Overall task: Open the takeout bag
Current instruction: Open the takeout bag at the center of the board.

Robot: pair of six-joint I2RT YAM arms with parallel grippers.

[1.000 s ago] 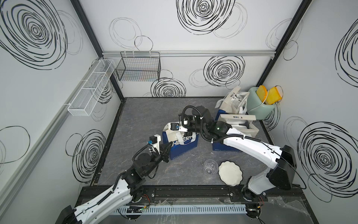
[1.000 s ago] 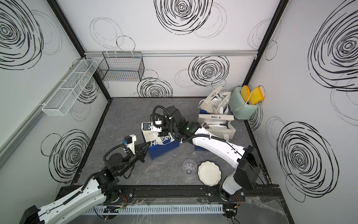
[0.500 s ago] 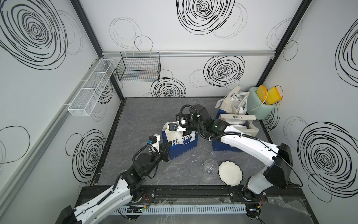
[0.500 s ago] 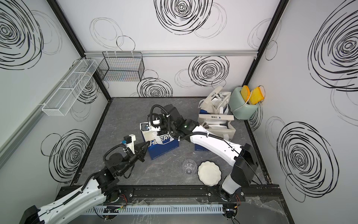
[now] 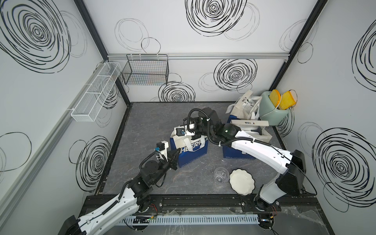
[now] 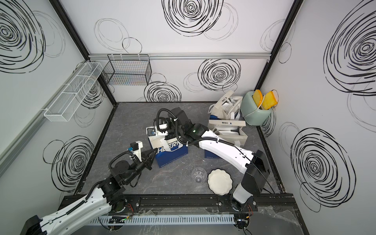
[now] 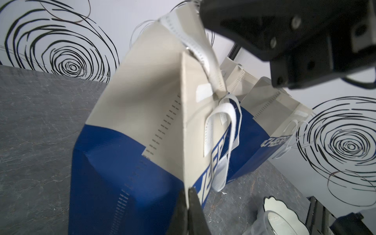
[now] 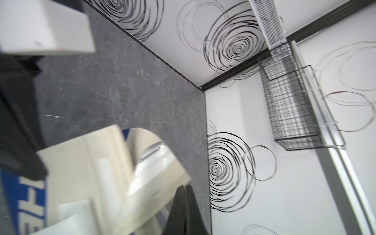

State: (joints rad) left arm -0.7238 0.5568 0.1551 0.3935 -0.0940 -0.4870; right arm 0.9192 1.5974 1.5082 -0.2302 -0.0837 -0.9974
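Takeout bag (image 5: 189, 147) upright mid table (image 5: 142, 122). Left hand (image 7: 188, 201) clamped on its 8 o'clock seam, likely to steady it. Right hand (image 8: 184, 201) clamped on top edge at 12 o'clock, likely to pull open.

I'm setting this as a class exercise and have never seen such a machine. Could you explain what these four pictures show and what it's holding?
It is a tabletop robot with two arms, each ending in a two-fingered pincer. Two pictures look down on the whole booth from above; the other two come from small cameras on the arms' wrists. On the grey table stand a blue-and-cream takeout bag, more bags of the same kind beside it, a clear cup and a white plate. The left pincer is shut on the bag's side seam; the right pincer is shut at its top, apparently on the top flap's edge.
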